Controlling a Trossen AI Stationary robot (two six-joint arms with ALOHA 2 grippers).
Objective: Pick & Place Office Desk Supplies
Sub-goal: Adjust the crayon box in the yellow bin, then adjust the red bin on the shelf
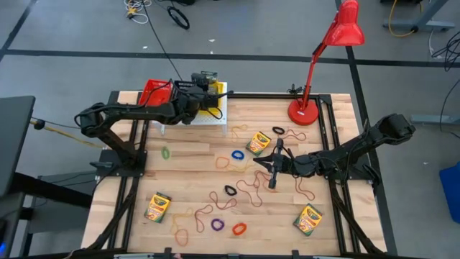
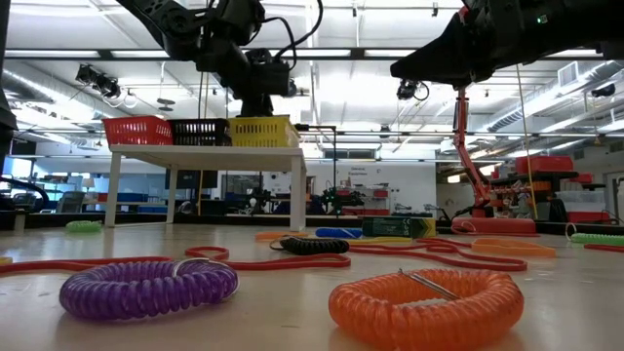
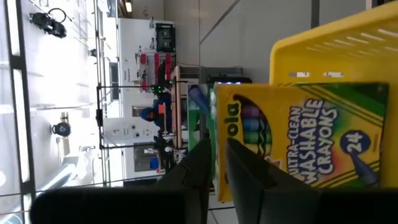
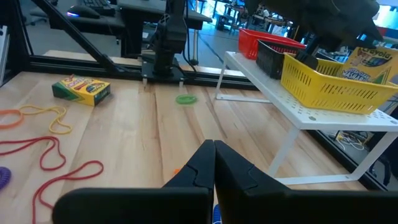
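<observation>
Landmark: yellow plastic mesh basket [image 1: 209, 99] on the white perforated stand [image 1: 215, 119].
Left claw [image 3: 216, 163]: over the basket, fingers slightly parted, empty beside the yellow-and-green cardboard crayon box [image 3: 298, 137], which is already in the basket.
Right claw [image 1: 272, 176]: clenched, empty, well away mid-tabletop.
Left to do: three crayon boxes, many bands and loops.
Surface: pale wooden tabletop [image 1: 194, 158]; workshop behind.

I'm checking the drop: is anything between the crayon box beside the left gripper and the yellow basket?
Nothing visible. The left gripper is empty beside the crayon box, which is already in the yellow basket on the white stand.
</observation>
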